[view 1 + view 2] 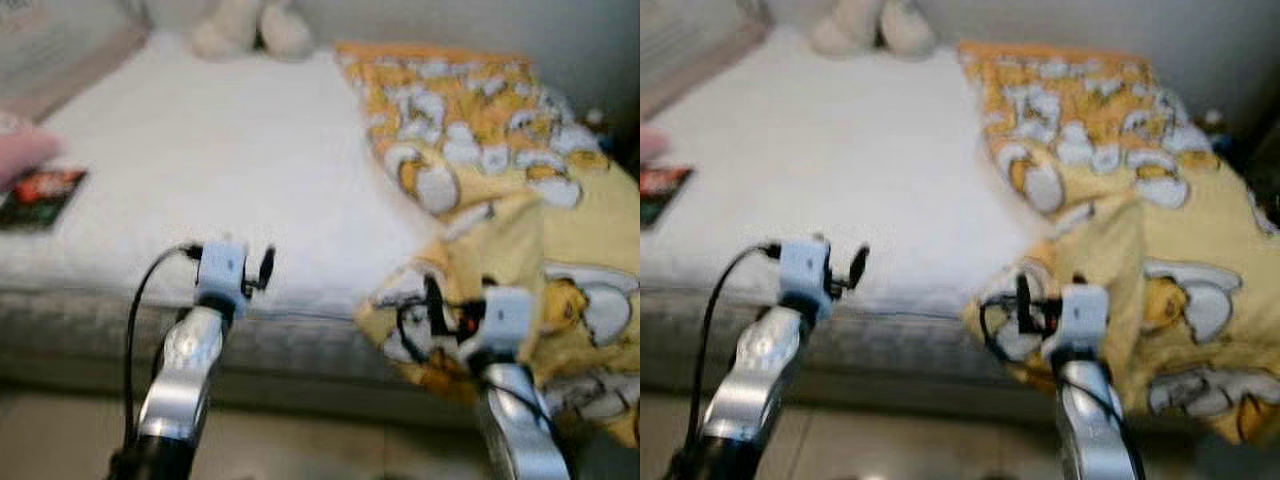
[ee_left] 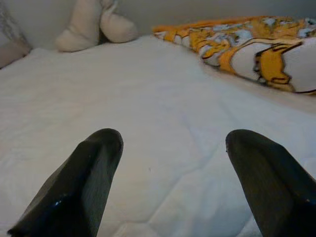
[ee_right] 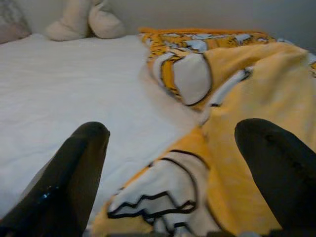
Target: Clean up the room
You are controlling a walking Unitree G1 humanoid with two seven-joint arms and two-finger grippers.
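Observation:
A yellow and orange cartoon-print blanket (image 1: 500,190) lies crumpled on the right side of a white bed (image 1: 230,170), spilling over its front edge. My right gripper (image 3: 170,148) is open at that front edge, its fingers (image 3: 276,163) in the air above the blanket (image 3: 222,148) without closing on it. My left gripper (image 2: 173,163) is open too, held low over the bare white mattress (image 2: 163,113) near the bed's front edge. In the head views both silver arms (image 1: 190,370) reach toward the bed.
A cream plush toy (image 1: 245,28) rests at the head of the bed. A dark red and black booklet (image 1: 42,195) lies at the bed's left side, with a pink object (image 1: 20,155) beside it. Pale floor (image 1: 300,445) runs below the grey bed base.

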